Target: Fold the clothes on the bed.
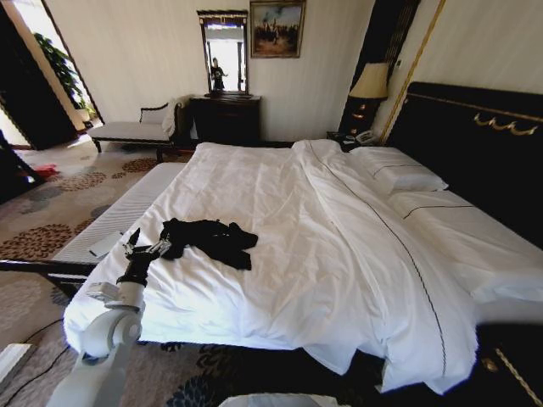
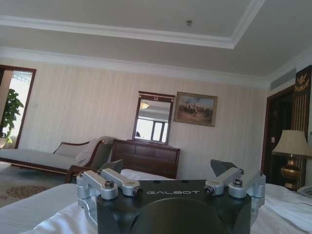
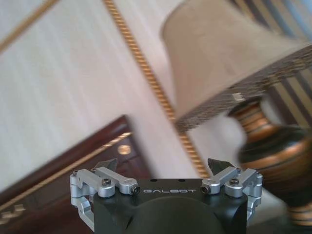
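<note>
Your black T-shirt (image 1: pixel 209 240) lies crumpled on the bed (image 1: pixel 339 254), lettering hidden, long axis across the bed's near-left corner | left gripper (image 1: pixel 140 243) just beside its left end, fingers (image 2: pixel 113 166) spread, empty | right gripper (image 3: pixel 163 168) fingers spread, facing a lamp (image 3: pixel 253 87).

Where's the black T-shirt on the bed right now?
In the head view, the black T-shirt lies crumpled on the white bed near its left foot-end corner, just beside the open left end effector.
</note>
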Robot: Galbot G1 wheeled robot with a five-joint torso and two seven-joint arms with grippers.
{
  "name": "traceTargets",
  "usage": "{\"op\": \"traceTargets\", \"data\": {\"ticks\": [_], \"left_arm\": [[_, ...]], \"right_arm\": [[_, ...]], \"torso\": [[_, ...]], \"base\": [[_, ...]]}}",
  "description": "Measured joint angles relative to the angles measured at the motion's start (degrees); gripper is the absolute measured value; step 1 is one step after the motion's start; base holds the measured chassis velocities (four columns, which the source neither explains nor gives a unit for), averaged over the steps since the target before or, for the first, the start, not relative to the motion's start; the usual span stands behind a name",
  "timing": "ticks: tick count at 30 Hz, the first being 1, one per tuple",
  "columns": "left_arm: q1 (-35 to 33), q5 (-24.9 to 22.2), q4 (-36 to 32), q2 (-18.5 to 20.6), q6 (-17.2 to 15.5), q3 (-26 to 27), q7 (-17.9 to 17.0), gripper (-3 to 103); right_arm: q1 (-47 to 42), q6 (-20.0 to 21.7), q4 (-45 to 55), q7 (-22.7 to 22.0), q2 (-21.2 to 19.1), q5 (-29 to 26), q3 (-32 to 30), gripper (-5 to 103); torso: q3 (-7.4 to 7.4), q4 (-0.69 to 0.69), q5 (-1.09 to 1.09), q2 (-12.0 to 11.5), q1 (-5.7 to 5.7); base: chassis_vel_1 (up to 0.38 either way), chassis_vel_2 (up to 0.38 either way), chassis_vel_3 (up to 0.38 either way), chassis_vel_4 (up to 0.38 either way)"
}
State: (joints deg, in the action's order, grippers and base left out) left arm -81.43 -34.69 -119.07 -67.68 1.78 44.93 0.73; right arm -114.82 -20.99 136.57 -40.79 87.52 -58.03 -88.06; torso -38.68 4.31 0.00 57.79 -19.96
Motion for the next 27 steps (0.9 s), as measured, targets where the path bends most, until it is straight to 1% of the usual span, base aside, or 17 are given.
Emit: {"op": "traceTargets", "data": {"ticks": [2,3,5,6,7,9,10,11,13,14,15,18,20,21,22,23,27], "left_arm": [[-0.6,0.2,-0.6,0.3,-0.2,1.0,0.0,100],[-0.6,0.2,-0.6,0.3,-0.2,1.0,0.0,100],[-1.2,0.5,-1.1,0.5,-0.5,1.7,-0.3,100],[-2.0,1.2,-1.8,0.7,-1.2,2.5,-1.3,100],[-2.0,1.2,-1.8,0.7,-1.2,2.5,-1.3,100],[-2.8,2.4,-2.6,0.8,-2.4,3.3,-2.9,100],[-3.9,3.4,-3.9,0.7,-3.7,4.1,-4.6,100],[-3.9,3.4,-3.9,0.7,-3.7,4.1,-4.6,100],[-4.9,4.0,-5.4,0.2,-4.4,5.0,-5.6,100],[-5.9,4.5,-6.6,-0.4,-4.8,5.7,-6.0,100],[-5.9,4.5,-6.6,-0.4,-4.8,5.7,-6.0,100],[-7.3,6.0,-8.5,-2.0,-5.6,6.3,-5.5,100],[-6.9,8.2,-8.9,-2.6,-7.7,5.1,-4.4,100],[-6.9,8.2,-8.9,-2.6,-7.7,5.1,-4.4,100],[-6.6,9.2,-8.9,-2.9,-8.7,4.4,-4.1,100],[-6.8,10.0,-8.9,-3.7,-9.3,4.1,-4.1,100],[-8.0,11.0,-9.1,-5.6,-9.7,4.5,-4.5,100]], "right_arm": [[2.1,1.0,0.7,4.4,-3.0,0.1,1.7,100],[2.1,1.0,0.7,4.4,-3.0,0.1,1.7,100],[3.3,2.0,1.1,7.7,-5.4,-0.1,3.4,100],[4.5,3.3,1.4,10.6,-8.0,-0.7,5.3,100],[4.5,3.3,1.4,10.6,-8.0,-0.7,5.3,100],[6.1,4.4,1.3,13.7,-11.1,-1.1,7.9,100],[8.1,4.9,0.0,19.1,-14.6,-1.1,11.2,100],[8.1,4.9,0.0,19.1,-14.6,-1.1,11.2,100],[10.2,5.0,-2.4,25.9,-18.4,-0.4,15.0,100],[12.5,5.0,-4.4,30.8,-21.9,0.5,19.7,100],[12.5,5.0,-4.4,30.8,-21.9,0.5,19.7,100],[16.5,4.0,-7.9,37.0,-25.9,2.2,26.9,100],[17.6,2.1,-10.9,42.2,-26.4,5.0,29.8,100],[17.6,2.1,-10.9,42.2,-26.4,5.0,29.8,100],[17.6,1.3,-12.5,44.2,-26.2,6.6,30.3,100],[18.2,1.0,-14.0,45.0,-26.4,8.6,31.0,100],[21.5,0.0,-18.0,45.0,-27.3,13.2,33.7,100]], "torso": [[0.00,0.00,0.01,0.0,0.00],[0.00,0.00,0.01,0.0,0.00],[0.00,0.00,0.00,0.0,0.00],[0.00,0.00,0.01,0.0,0.00],[0.00,0.00,0.01,0.0,0.00],[0.00,0.00,0.00,0.0,0.00],[0.00,-0.01,0.00,0.0,0.00],[0.00,-0.01,0.00,0.0,0.00],[0.00,0.00,0.01,0.0,0.00],[0.00,0.00,0.01,0.0,0.00],[0.00,0.00,0.01,0.0,0.00],[0.00,-0.05,0.02,0.0,-0.01],[-0.01,-0.05,0.01,0.0,-0.01],[-0.01,-0.05,0.01,0.0,-0.01],[0.00,0.07,0.01,0.0,-0.01],[0.00,0.13,0.00,0.0,-0.01],[0.00,0.01,0.00,0.0,0.00]], "base": [[0.000,0.000,0.000,0.000],[0.000,0.000,0.000,0.000],[0.000,0.000,0.000,0.000],[0.000,0.000,0.000,0.000],[0.000,0.000,0.000,0.000],[0.000,0.000,0.000,0.000],[0.000,0.000,0.000,0.000],[0.000,0.000,0.000,0.000],[0.000,0.000,0.000,0.000],[0.000,0.000,0.000,0.000],[0.000,0.000,0.000,0.000],[0.000,0.000,0.000,0.000],[0.000,0.000,0.000,0.000],[0.000,0.000,0.000,0.000],[0.000,0.000,0.000,0.000],[0.000,0.000,0.000,0.000],[0.000,0.000,0.000,0.000]]}}
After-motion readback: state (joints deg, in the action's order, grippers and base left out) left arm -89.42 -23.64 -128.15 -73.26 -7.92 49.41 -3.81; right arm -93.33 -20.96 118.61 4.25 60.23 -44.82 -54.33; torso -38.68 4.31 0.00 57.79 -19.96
